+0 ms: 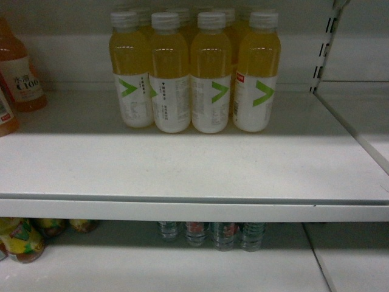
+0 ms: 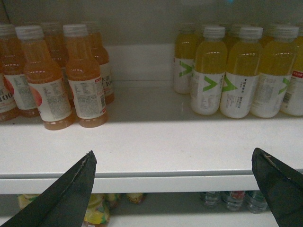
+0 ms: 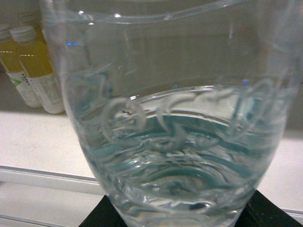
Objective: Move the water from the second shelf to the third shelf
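Observation:
A clear ribbed bottle of water (image 3: 175,142) fills the right wrist view, very close to the lens, its label not showing. My right gripper (image 3: 175,215) is shut on it, black fingers (image 3: 270,213) pressing both sides of its lower part. More clear water bottles (image 1: 209,234) stand on the lower shelf, partly hidden under the shelf board (image 1: 182,210); the left wrist view shows them too, low on the right (image 2: 234,198). My left gripper (image 2: 173,158) hangs open in front of the shelf edge, holding nothing. Neither gripper shows in the head view.
Several yellow drinks with white-and-green labels (image 1: 194,73) stand at the back of the upper shelf (image 1: 182,164). Orange drinks (image 2: 66,80) stand to their left. Yellow-wrapped bottles (image 1: 21,240) sit low left. A slotted upright (image 1: 325,48) bounds the right side.

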